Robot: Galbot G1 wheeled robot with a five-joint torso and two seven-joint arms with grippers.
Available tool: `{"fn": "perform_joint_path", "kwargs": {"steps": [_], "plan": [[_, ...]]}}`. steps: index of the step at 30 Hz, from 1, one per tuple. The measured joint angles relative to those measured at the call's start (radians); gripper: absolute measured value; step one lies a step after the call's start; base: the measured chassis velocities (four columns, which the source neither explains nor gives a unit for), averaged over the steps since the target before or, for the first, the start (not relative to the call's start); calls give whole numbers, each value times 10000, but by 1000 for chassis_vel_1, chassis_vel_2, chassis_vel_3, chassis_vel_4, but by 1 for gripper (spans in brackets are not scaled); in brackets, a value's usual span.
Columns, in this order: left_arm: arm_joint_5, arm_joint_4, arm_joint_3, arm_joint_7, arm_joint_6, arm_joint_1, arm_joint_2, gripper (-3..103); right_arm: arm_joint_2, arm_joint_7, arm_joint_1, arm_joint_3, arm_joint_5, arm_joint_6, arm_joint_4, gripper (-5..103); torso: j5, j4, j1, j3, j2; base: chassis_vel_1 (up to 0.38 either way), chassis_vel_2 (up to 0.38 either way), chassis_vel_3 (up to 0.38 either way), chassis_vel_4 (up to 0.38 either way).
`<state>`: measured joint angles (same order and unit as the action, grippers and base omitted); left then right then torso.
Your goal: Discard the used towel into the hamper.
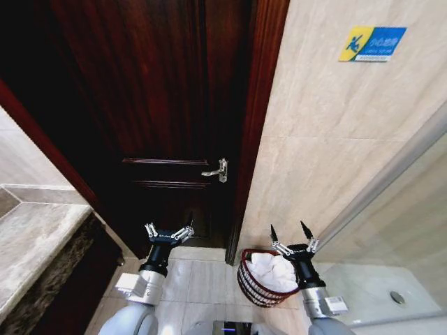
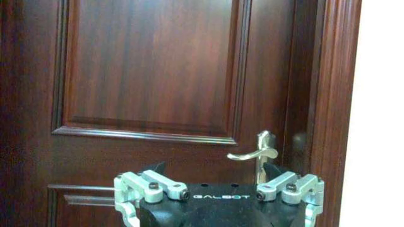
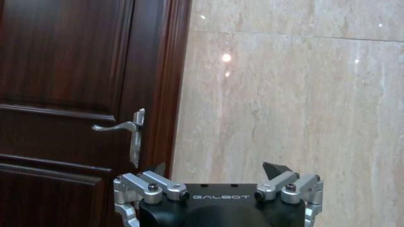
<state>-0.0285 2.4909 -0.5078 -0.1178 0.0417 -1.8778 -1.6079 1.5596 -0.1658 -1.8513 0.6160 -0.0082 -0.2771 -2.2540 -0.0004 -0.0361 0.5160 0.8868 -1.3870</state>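
Note:
The hamper [image 1: 248, 286], a small round dark reddish-brown wire basket, stands on the tiled floor at the foot of the wall, just right of the door frame. A crumpled white towel [image 1: 271, 272] lies inside it. My right gripper [image 1: 288, 227] [image 3: 216, 168] is held up open over the hamper's right side, with nothing between its fingers. My left gripper [image 1: 169, 229] [image 2: 215, 168] is open and empty too, raised in front of the door, left of the hamper.
A closed dark wooden door [image 1: 160, 105] with a metal lever handle [image 1: 216, 171] faces me. Beige tiled wall [image 1: 335, 139] runs to its right, and a glass shower screen [image 1: 391, 230] stands at far right. A stone counter [image 1: 35, 244] lies at left.

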Motion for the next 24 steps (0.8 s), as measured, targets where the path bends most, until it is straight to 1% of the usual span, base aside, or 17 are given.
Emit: {"fn": "perform_joint_path", "kwargs": {"steps": [13,24], "plan": [[0,0,2,0,0,0,-1,100,-1,0,-1,2,0,0,0,100,7,0,-5,-3,7,-10,-12,13,8],[0,0,3,0,0,0,-1,100,-1,0,-1,2,0,0,0,100,3,1,-6,-6,10,-14,-13,14,9]]}}
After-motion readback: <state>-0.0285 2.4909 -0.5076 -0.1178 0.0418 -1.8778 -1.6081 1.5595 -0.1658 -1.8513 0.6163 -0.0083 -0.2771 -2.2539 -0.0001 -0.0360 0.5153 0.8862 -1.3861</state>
